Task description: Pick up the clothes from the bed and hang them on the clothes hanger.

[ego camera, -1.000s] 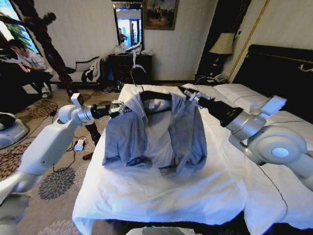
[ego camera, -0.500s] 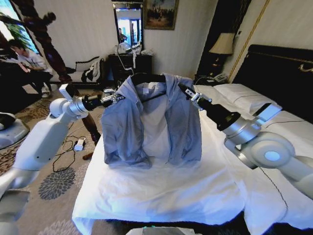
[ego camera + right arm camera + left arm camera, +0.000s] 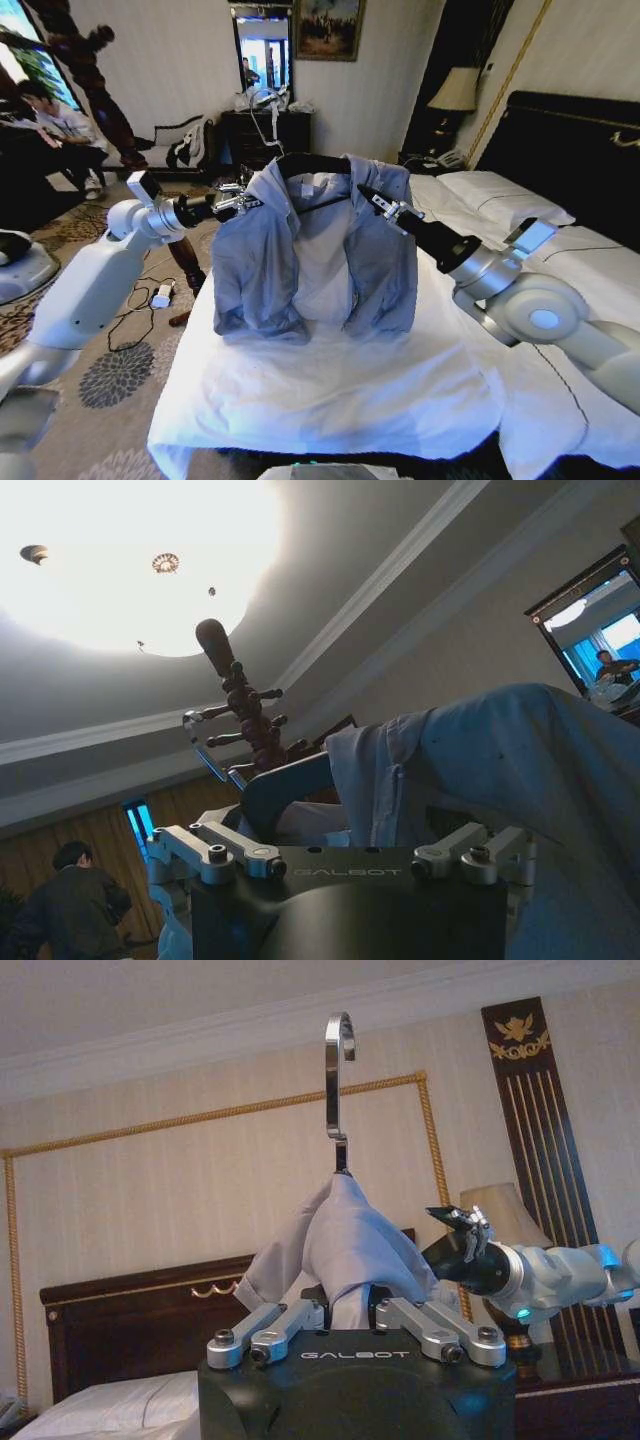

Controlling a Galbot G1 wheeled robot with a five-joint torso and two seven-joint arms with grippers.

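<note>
Blue-grey clothes [image 3: 310,250] hang on the clothes hanger [image 3: 272,112], my left hand [image 3: 238,203] clamping one shoulder, my right hand [image 3: 385,208] open at the other; next, hooking it somewhere.

free: bare bed [image 3: 330,390] front | blocked: clothes [image 3: 315,250] between both arms
</note>
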